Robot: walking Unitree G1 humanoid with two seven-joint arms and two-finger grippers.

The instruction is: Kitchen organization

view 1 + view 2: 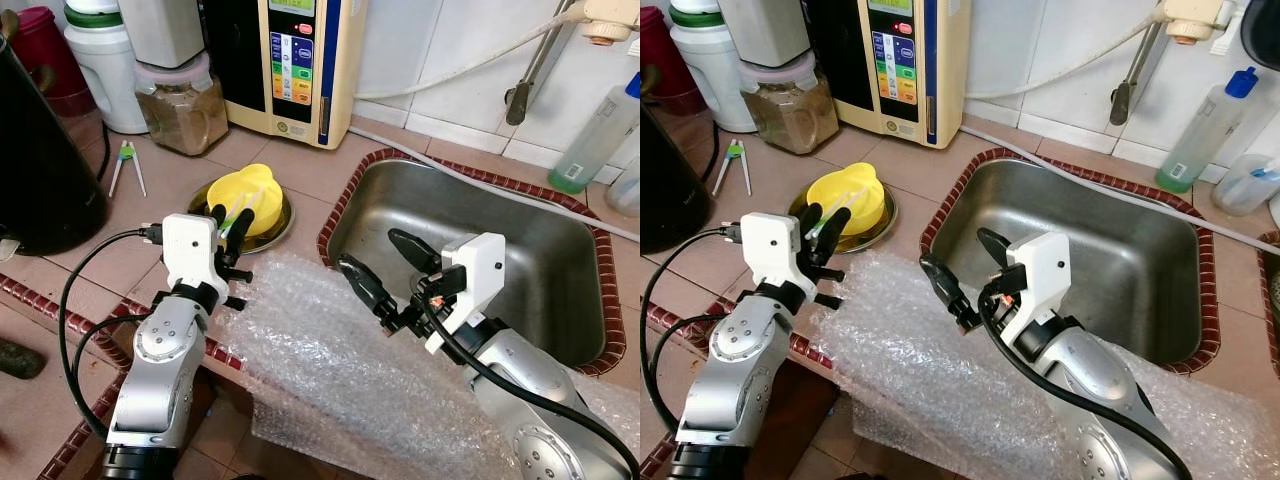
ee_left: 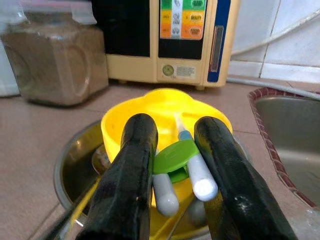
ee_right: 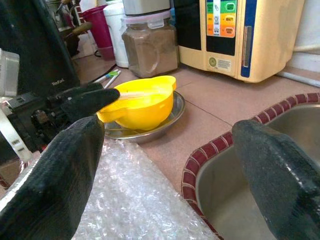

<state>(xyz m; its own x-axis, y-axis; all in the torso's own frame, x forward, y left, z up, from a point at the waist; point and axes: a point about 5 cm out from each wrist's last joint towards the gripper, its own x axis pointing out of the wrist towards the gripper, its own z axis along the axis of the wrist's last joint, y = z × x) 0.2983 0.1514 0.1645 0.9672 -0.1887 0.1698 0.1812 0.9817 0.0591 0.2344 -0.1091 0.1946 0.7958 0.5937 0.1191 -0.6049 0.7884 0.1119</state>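
Observation:
A yellow bowl (image 1: 245,195) sits in a shallow steel dish (image 1: 278,230) on the tiled counter, left of the sink. Inside the bowl lie white-handled utensils (image 2: 197,177) and a green piece (image 2: 172,157). My left gripper (image 1: 230,218) is at the bowl's near rim, open, its fingers a little apart with the white handles seen between them. Whether a finger touches a handle I cannot tell. My right gripper (image 1: 370,252) hangs wide open above the bubble wrap (image 1: 330,370), at the sink's near left corner, holding nothing.
The steel sink (image 1: 560,250) lies to the right with a red tile rim. At the back stand a cream water machine (image 1: 295,60), a jar of brown powder (image 1: 185,110) and a white container (image 1: 105,60). A black appliance (image 1: 40,170) stands at the left, small tongs (image 1: 127,160) beside it.

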